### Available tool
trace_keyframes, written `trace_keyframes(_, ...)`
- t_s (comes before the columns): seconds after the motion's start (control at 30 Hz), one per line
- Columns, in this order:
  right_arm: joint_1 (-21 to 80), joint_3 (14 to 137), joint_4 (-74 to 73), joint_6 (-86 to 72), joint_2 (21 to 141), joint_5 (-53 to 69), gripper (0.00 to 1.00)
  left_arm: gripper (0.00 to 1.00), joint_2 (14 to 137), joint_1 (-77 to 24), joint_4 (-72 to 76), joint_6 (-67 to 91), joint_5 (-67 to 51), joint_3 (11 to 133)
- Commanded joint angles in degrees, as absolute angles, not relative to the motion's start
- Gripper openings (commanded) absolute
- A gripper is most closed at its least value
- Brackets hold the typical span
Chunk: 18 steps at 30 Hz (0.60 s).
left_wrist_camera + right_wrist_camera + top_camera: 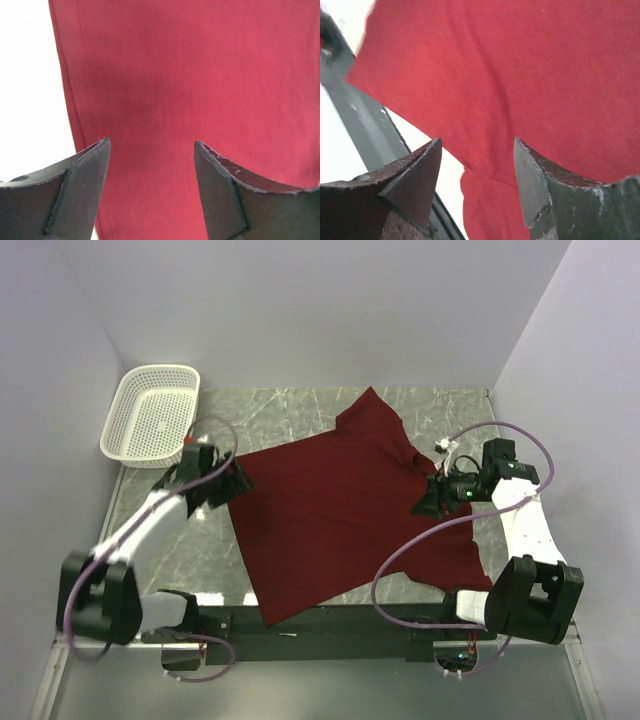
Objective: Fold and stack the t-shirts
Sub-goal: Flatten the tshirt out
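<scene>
A maroon t-shirt (pixel 350 510) lies spread flat on the marble table, turned at an angle, one sleeve toward the back and one toward the front right. My left gripper (pixel 238 483) is open at the shirt's left edge; the left wrist view shows its fingers spread over the red cloth (pixel 200 75) with nothing between them. My right gripper (pixel 428 502) is open over the shirt's right side near the collar; the right wrist view shows the cloth (pixel 520 75) and a sleeve seam between its spread fingers. The neck label is hidden.
A white mesh basket (pixel 152 412) stands at the back left corner. Lilac walls close in the table on three sides. The dark front rail (pixel 330 622) runs along the near edge, under the shirt's lower hem.
</scene>
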<state>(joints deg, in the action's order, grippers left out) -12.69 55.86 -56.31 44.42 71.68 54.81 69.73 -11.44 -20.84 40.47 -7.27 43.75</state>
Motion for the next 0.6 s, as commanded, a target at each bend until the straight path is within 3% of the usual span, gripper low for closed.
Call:
trace_keyframes(0.0, -12.0, 55.5, -50.0, 36.8, 70.9, 61.0, 0.66, 0.73, 78.5, -11.8, -20.6, 36.8, 3.5, 54.6)
trace_keyframes(0.23, -12.1, 53.4, -46.4, 33.8, 67.2, 57.8, 0.66, 0.7, 100.5, -11.8, -26.5, 35.1, 14.9, 71.1)
trace_keyframes(0.57, -12.7, 53.8, -48.1, 35.9, 67.9, 57.6, 0.66, 0.63, 114.4, -11.6, -35.1, 35.3, 21.7, 83.8)
